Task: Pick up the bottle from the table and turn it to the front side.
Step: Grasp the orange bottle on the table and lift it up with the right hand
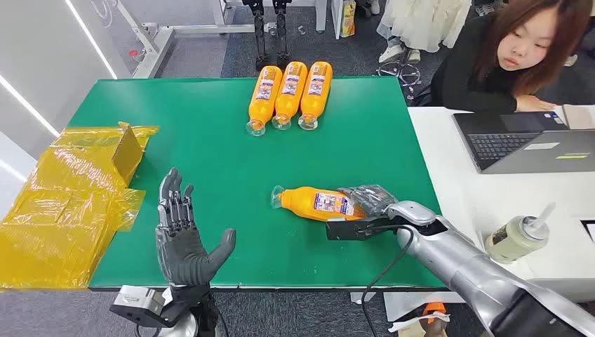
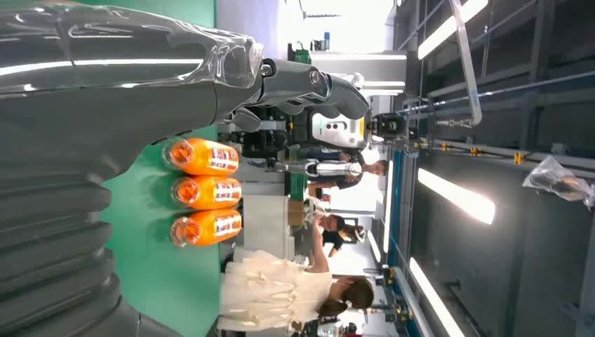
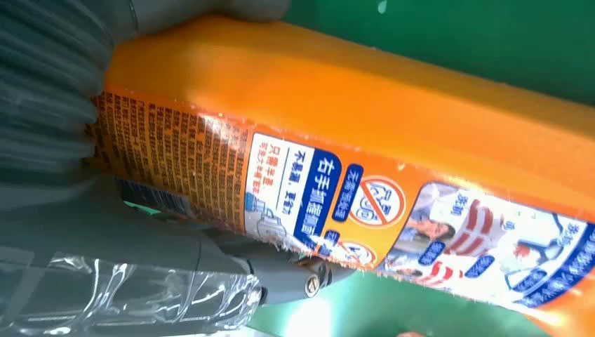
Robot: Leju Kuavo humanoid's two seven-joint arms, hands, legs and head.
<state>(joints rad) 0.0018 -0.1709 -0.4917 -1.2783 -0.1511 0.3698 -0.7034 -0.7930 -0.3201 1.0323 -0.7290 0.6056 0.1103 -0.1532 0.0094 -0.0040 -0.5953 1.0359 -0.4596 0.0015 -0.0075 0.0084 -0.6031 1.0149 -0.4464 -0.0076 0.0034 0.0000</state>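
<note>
green table [image 1: 210, 140] beside a white desk [image 1: 456, 182] with laptop [image 1: 526, 140]

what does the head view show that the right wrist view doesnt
Head view alone: the whole green table, three orange bottles in a row at its far side, yellow bags, the raised left hand holding nothing, a person at a laptop.

Right wrist view alone: the label's print up close.

Both: the lying orange bottle with the right hand around its base.
</note>
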